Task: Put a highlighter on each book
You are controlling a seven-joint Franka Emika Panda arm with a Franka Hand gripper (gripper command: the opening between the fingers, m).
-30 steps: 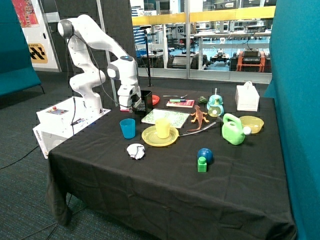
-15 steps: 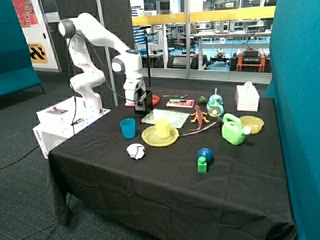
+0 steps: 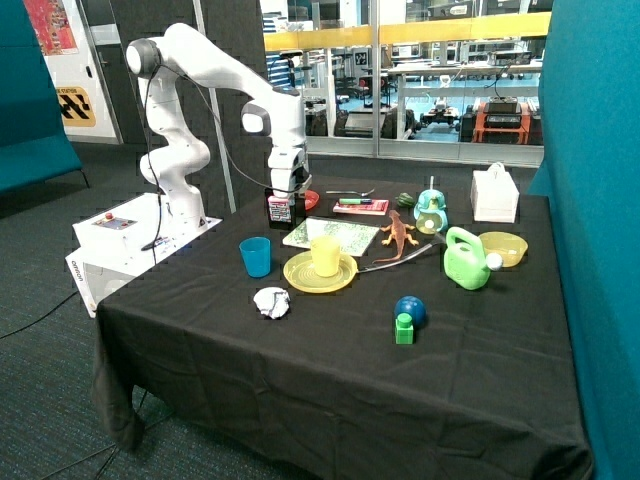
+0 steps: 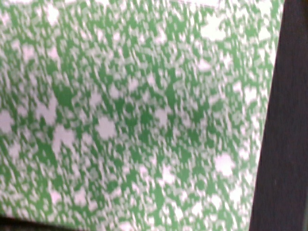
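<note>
The larger white book with green speckles (image 3: 331,235) lies flat on the black table behind the yellow plate. Its cover fills the wrist view (image 4: 134,115), with black tablecloth along one edge. The small red-pink book (image 3: 361,207) lies farther back with a green highlighter (image 3: 354,201) resting on it. My gripper (image 3: 282,212) is raised by the near corner of the speckled book, in front of a black holder. No highlighter shows on the speckled book.
A yellow plate (image 3: 300,277) holding a yellow cup (image 3: 325,256) sits in front of the speckled book. A blue cup (image 3: 255,256), crumpled paper (image 3: 271,301), an orange lizard toy (image 3: 398,233), a green watering can (image 3: 465,258), a yellow bowl (image 3: 505,247) and a white box (image 3: 494,195) stand around.
The arm has swung from the table's edge near the robot base toward the books, and the gripper now sits closer to the speckled book.
</note>
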